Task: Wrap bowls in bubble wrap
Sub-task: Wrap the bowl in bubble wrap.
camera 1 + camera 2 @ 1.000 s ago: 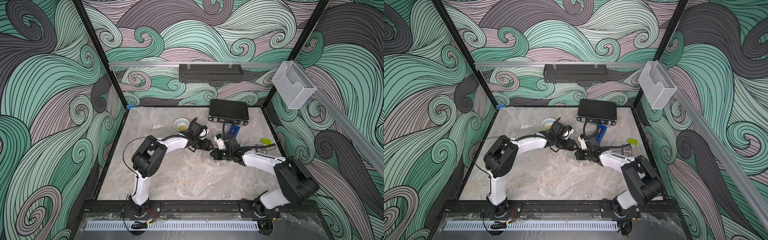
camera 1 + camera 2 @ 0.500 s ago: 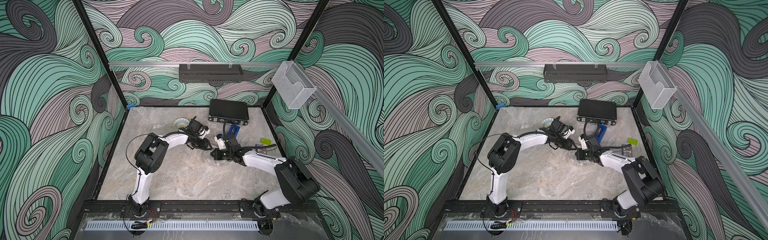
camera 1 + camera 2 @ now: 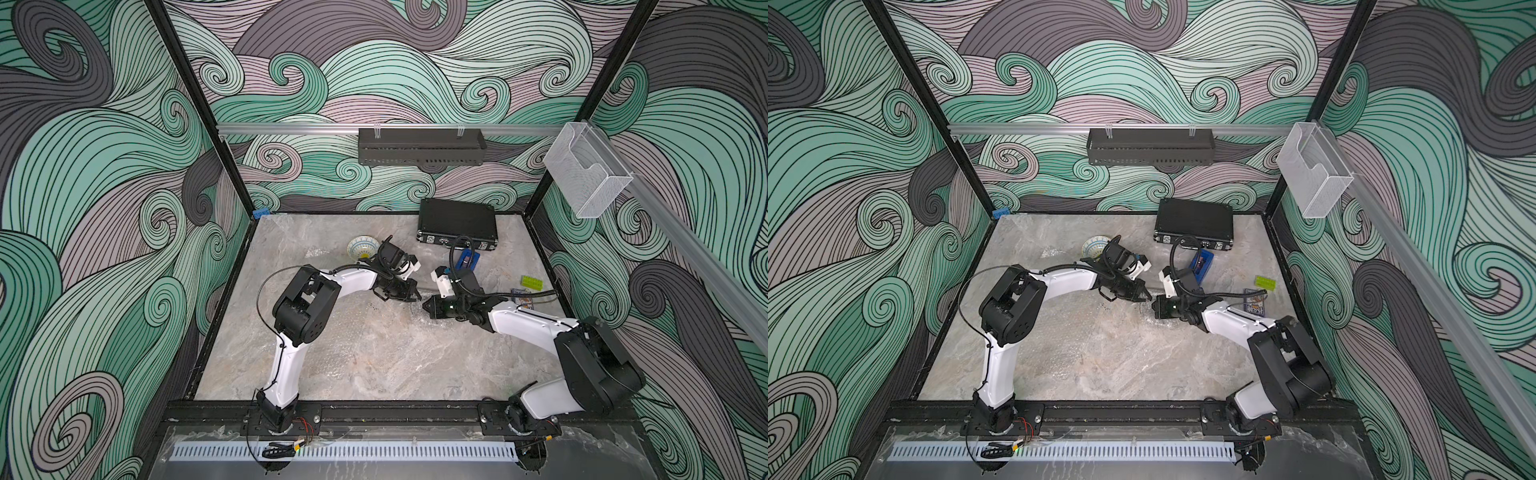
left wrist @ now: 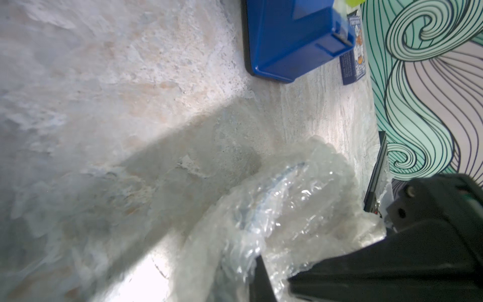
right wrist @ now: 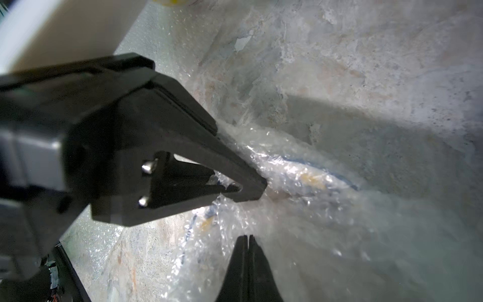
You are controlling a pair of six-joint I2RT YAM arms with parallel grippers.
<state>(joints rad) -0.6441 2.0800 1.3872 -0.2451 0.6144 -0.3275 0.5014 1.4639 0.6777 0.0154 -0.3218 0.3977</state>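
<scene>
Risk is mainly film slip. The left gripper [image 5: 248, 188] is pressed together on a thin fold of bubble wrap [image 5: 277, 149]. The right gripper [image 5: 247, 238] is pressed together too, film bunched at its tips, and I can't tell if any is caught. The blue-rimmed bowl [image 5: 311, 179] lies under the wrap mid-table [image 3: 374, 353], just beside both grippers. Any pull apart likely tears the slick film, pops it free, or drags the bowl out an open side. A loose bundle, if lifted, could drop ceramic on the hard top. The pale bowl [image 3: 360, 248] sits bare by the left wrist, where a swing could clip it.
</scene>
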